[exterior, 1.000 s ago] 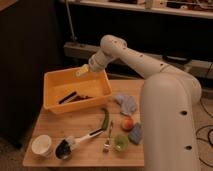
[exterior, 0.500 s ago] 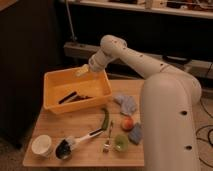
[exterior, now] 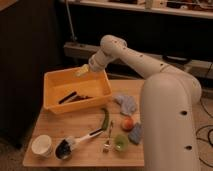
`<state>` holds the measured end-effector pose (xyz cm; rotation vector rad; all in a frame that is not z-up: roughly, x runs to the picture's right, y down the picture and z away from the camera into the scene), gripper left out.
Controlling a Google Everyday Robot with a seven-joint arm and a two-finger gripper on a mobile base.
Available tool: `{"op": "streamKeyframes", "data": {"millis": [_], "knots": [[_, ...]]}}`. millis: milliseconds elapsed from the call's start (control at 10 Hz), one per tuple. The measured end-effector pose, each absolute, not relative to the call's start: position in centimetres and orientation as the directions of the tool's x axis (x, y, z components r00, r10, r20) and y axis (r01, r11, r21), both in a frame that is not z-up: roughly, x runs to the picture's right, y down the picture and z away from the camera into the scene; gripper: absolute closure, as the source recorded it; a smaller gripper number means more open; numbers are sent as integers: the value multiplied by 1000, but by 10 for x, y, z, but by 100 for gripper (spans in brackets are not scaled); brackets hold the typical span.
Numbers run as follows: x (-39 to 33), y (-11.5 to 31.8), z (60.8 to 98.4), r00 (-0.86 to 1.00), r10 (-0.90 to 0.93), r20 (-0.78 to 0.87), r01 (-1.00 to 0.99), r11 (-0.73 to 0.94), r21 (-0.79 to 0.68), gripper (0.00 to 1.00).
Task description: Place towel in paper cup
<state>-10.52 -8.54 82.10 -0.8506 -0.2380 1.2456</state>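
A crumpled grey-blue towel (exterior: 126, 103) lies on the wooden table (exterior: 85, 127), right of the yellow bin. A white paper cup (exterior: 42, 145) stands upright at the table's front left corner. My gripper (exterior: 82, 70) hangs over the back rim of the yellow bin (exterior: 75, 90), far from both towel and cup, with nothing seen in it.
The yellow bin holds dark utensils (exterior: 72, 96). On the table lie a green chilli (exterior: 104, 119), a black ladle with white handle (exterior: 75, 143), a fork (exterior: 108, 140), a red-orange fruit (exterior: 128, 123), a green cup (exterior: 120, 141) and a blue sponge (exterior: 135, 134). My white arm (exterior: 165, 110) fills the right side.
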Motion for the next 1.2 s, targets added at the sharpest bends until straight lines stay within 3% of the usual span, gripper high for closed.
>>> {"op": "streamKeyframes", "data": {"millis": [600, 1200], "knots": [[-104, -86, 820, 350, 893, -281, -738, 78, -670, 26], [-39, -103, 794, 374, 864, -338, -865, 194, -464, 26]]}}
